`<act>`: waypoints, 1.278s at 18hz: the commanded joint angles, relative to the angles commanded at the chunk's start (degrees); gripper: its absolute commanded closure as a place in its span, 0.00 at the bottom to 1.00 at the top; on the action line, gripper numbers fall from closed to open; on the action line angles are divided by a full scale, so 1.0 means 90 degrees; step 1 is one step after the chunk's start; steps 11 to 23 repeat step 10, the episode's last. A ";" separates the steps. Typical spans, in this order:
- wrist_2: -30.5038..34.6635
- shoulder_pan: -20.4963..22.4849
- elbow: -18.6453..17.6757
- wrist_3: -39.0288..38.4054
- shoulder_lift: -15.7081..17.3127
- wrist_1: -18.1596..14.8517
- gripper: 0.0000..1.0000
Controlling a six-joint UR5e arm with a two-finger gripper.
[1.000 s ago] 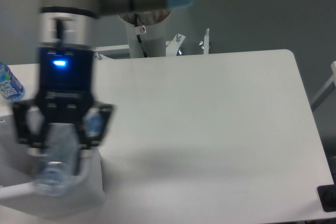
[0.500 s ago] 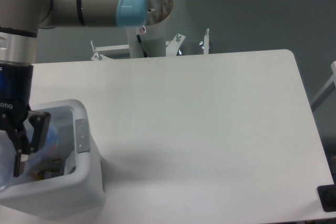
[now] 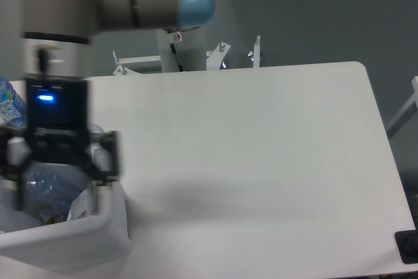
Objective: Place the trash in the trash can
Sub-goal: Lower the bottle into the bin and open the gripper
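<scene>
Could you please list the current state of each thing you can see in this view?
Two-finger black hand: open, empty, above the bin.
Crushed clear plastic bottle: lying inside the bin.
Crumpled whitish wrapper: inside the bin, against its right wall.
Large white plastic bin: upright at the table's left front.
Blue-labelled bottle: at the left edge, mostly cut off.

Arm [image 3: 111,4] reaches from the far base across to the left, wrist slanting well off straight down, blue LED lit. Gripper [image 3: 62,161] hangs at near left, fingers [image 3: 110,155] spread wide apart, nothing between them. Slight motion blur.
</scene>
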 joint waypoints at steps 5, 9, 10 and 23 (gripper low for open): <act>0.0010 0.0871 -0.0830 0.2091 0.0703 -0.0937 0.00; 0.0030 0.1096 -0.0958 0.2260 0.0801 -0.1192 0.00; 0.0030 0.1213 -0.0968 0.2260 0.0821 -0.1183 0.00; 0.0030 0.1213 -0.0968 0.2260 0.0821 -0.1183 0.00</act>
